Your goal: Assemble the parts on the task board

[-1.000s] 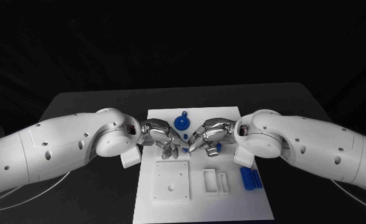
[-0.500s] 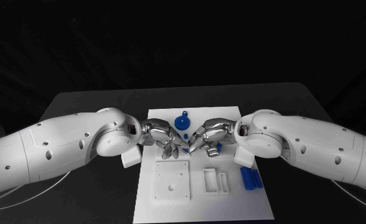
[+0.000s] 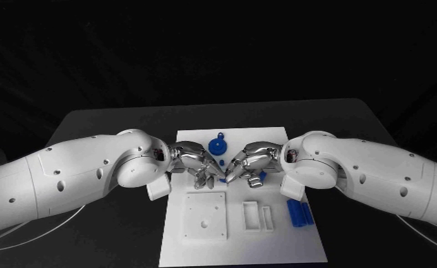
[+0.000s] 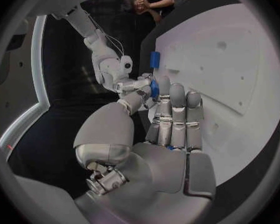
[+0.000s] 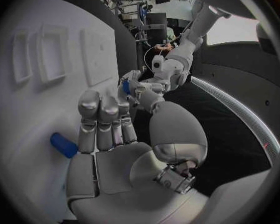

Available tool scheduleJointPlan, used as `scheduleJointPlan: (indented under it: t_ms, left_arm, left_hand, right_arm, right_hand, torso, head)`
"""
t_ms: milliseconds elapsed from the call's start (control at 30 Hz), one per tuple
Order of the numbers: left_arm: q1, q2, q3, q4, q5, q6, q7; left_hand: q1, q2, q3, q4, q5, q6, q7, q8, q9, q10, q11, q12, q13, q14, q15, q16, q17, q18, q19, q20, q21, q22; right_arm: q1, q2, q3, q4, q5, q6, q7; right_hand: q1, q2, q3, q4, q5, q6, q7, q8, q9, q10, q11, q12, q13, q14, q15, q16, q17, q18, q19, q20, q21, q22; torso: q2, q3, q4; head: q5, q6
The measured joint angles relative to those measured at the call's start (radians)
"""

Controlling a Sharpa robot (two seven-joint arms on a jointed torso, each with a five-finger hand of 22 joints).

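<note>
Both silver hands low over middle of white rectangular task board (image 3: pixel 273 243) on black counter (image 3: pixel 109 122), fingertips nearly meeting. Left hand (image 3: pixel 194 162) w/ fingers held together and extended, thumb part open near small blue part (image 4: pixel 154 88) by fingertips; same piece seen beyond right hand's fingers (image 5: pixel 125 87). Right hand (image 3: pixel 247 164) w/ fingers together, angled down toward board; grip can't be told. Short blue cylinder (image 5: pixel 63 145) lying on board just beside right hand's fingers (image 5: pixel 99 119). Round blue piece w/ stem (image 3: pixel 216 145) on board's far part, behind hands. Pair of blue cylinders (image 3: pixel 299 213) lying at board's right edge, near right forearm. Raised white square plate (image 3: pixel 204 216) and two white rectangular frames (image 3: pixel 257 216) on near half.
</note>
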Motion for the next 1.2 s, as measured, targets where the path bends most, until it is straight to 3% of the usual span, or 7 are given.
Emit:
scheduleJointPlan:
  t_ms: [600,700,800,867,967,1067,1200]
  left_arm:
    - [-0.002,-0.003,-0.007,0.013,-0.021,-0.08,0.049]
    - [-0.002,-0.005,-0.007,0.014,-0.022,-0.095,0.057]
    - [-0.002,-0.007,-0.007,0.017,-0.022,-0.114,0.067]
    - [-0.003,-0.009,-0.006,0.02,-0.021,-0.135,0.076]
    - [-0.003,-0.013,-0.005,0.021,-0.013,-0.165,0.091]
    - [-0.003,-0.018,-0.003,0.021,-0.002,-0.187,0.104]
    - [-0.003,-0.024,-0.003,0.021,0.011,-0.206,0.116]
  left_hand:
    - [-0.002,0.009,0.004,-0.022,0.047,0.018,0.0,0.025,0.045,0.043,-0.015,0.012,0.01,0.012,-0.012,0.022,0.006,0.0,0.006,-0.002,0.017,-0.009]
    - [-0.002,0.009,0.005,-0.027,0.063,0.02,-0.002,0.03,0.051,0.045,-0.016,0.012,0.012,0.016,-0.016,0.027,0.007,0.0,0.006,-0.002,0.021,-0.011]
    - [-0.006,0.006,0.003,-0.03,0.099,0.024,-0.002,0.033,0.061,0.055,-0.02,0.016,0.016,0.02,-0.02,0.035,0.01,0.0,0.015,-0.004,0.026,-0.014]
    - [-0.013,0.0,0.004,-0.035,0.136,0.029,-0.005,0.036,0.069,0.061,-0.025,0.025,0.02,0.022,-0.022,0.046,0.013,0.0,0.021,-0.006,0.036,-0.015]
    - [-0.033,-0.01,-0.002,-0.05,0.211,0.041,-0.016,0.048,0.081,0.082,-0.036,0.038,0.029,0.036,-0.036,0.066,0.018,0.001,0.038,-0.012,0.052,-0.015]
    - [-0.042,-0.018,-0.004,-0.057,0.261,0.047,-0.022,0.051,0.081,0.095,-0.041,0.047,0.035,0.042,-0.041,0.074,0.02,0.001,0.047,-0.014,0.063,-0.018]
    - [-0.047,-0.023,-0.005,-0.058,0.279,0.051,-0.026,0.052,0.081,0.098,-0.045,0.047,0.037,0.047,-0.046,0.08,0.02,0.001,0.047,-0.014,0.063,-0.02]
  right_arm:
    - [0.0,0.0,0.0,-0.008,0.024,-0.039,-0.003]
    - [0.0,-0.001,-0.001,-0.009,0.038,-0.053,-0.002]
    - [-0.001,-0.003,-0.001,-0.009,0.048,-0.066,0.001]
    - [-0.001,-0.004,-0.001,-0.008,0.051,-0.077,0.006]
    - [-0.001,-0.009,-0.001,0.001,0.043,-0.099,0.019]
    - [-0.001,-0.017,-0.001,0.016,0.022,-0.127,0.036]
    - [0.008,-0.025,-0.002,0.026,-0.011,-0.164,0.057]
  right_hand:
    - [-0.004,0.003,0.011,0.012,0.001,-0.003,0.004,-0.005,0.007,0.002,0.001,-0.001,-0.008,0.001,0.002,-0.008,-0.001,0.0,0.0,0.003,-0.001,0.0]
    - [-0.043,-0.004,0.017,0.022,0.05,-0.018,0.019,-0.023,0.007,-0.003,0.006,-0.009,-0.014,0.001,0.002,-0.013,-0.004,0.0,0.0,0.003,-0.007,-0.004]
    - [-0.08,-0.018,0.002,0.027,0.104,-0.022,0.023,-0.031,0.007,-0.006,0.009,-0.012,-0.02,0.005,0.005,-0.018,-0.007,0.0,0.0,0.003,-0.012,-0.007]
    - [-0.114,-0.036,-0.038,0.014,0.17,-0.024,0.024,-0.037,0.002,-0.006,0.009,-0.012,-0.023,0.005,0.005,-0.019,-0.007,0.0,0.002,0.001,-0.012,-0.007]
    - [-0.144,-0.064,-0.096,0.003,0.229,-0.035,0.036,-0.048,0.006,-0.011,0.015,-0.012,-0.023,0.009,0.009,-0.024,-0.007,0.0,0.007,-0.001,-0.015,-0.007]
    - [-0.145,-0.088,-0.141,0.002,0.245,-0.045,0.045,-0.063,0.009,-0.013,0.016,-0.012,-0.025,0.007,0.014,-0.024,-0.007,0.0,0.008,-0.001,-0.016,-0.01]
    - [-0.144,-0.091,-0.174,0.003,0.249,-0.05,0.05,-0.082,0.003,-0.013,0.027,-0.012,-0.027,0.01,0.023,-0.029,-0.007,-0.001,0.005,-0.003,-0.021,-0.012]
  torso:
    - [0.0,-0.0008,0.0006]
    - [0.0,-0.001,0.0006]
    - [0.0,-0.001,0.0006]
    - [0.0,-0.0009,0.0006]
    - [0.0,-0.0004,0.0006]
    - [0.0,0.0002,0.0005]
    - [0.0,0.001,0.0003]
  head:
    - [-0.002,-0.001]
    - [-0.002,0.0]
    - [-0.002,0.0]
    - [-0.002,0.0]
    - [0.001,0.001]
    - [0.003,0.003]
    - [0.004,0.004]
